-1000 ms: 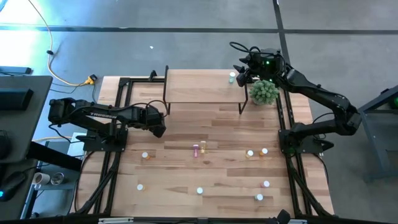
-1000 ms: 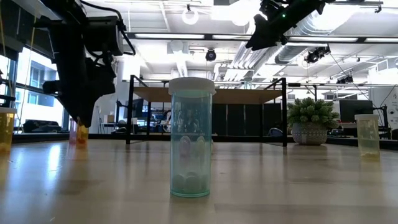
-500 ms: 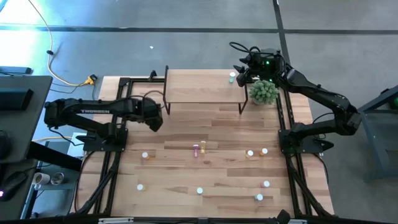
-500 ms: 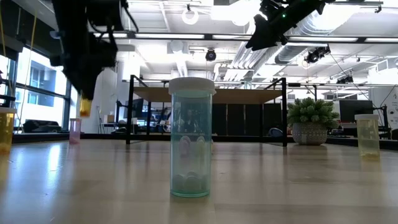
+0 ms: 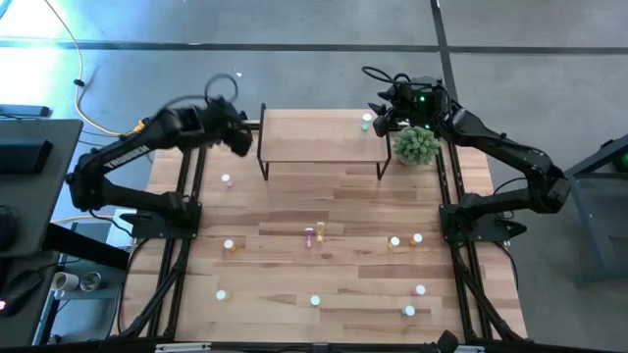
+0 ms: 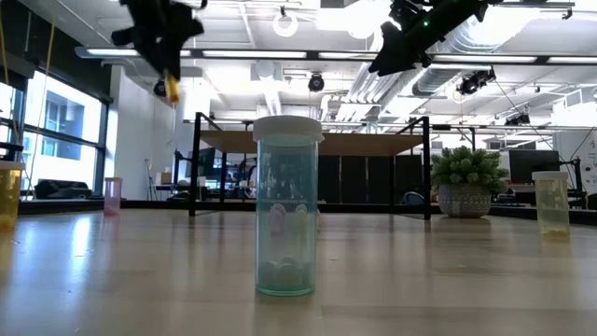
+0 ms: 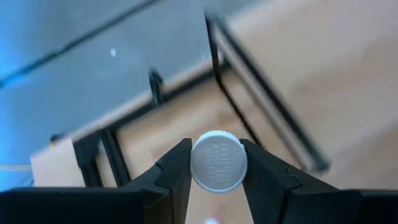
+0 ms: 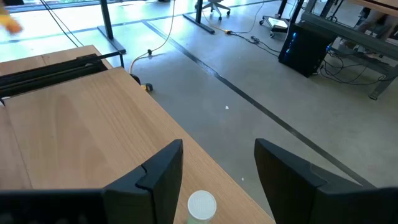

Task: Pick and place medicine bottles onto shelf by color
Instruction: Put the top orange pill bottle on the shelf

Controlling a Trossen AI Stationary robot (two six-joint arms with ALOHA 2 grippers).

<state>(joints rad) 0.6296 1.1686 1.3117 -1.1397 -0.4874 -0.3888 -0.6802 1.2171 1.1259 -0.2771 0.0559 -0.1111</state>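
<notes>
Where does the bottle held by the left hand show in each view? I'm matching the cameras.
High view: hidden under the left hand, by the light-wood shelf on black legs, at its left end.
Low view: small orange white-capped bottle hanging upper left.
Left wrist view: its ribbed white cap between the fingers.
Right wrist view: blurred orange at the upper left edge.
Shared landmark: the shelf.

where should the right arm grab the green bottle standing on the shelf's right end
Grip the green bottle around its round body just under the white cap, coming straight down from above: it stands upright on the shelf with clear board around it. The right end effector hovers open beside it; the plant crowds a sideways approach.
</notes>
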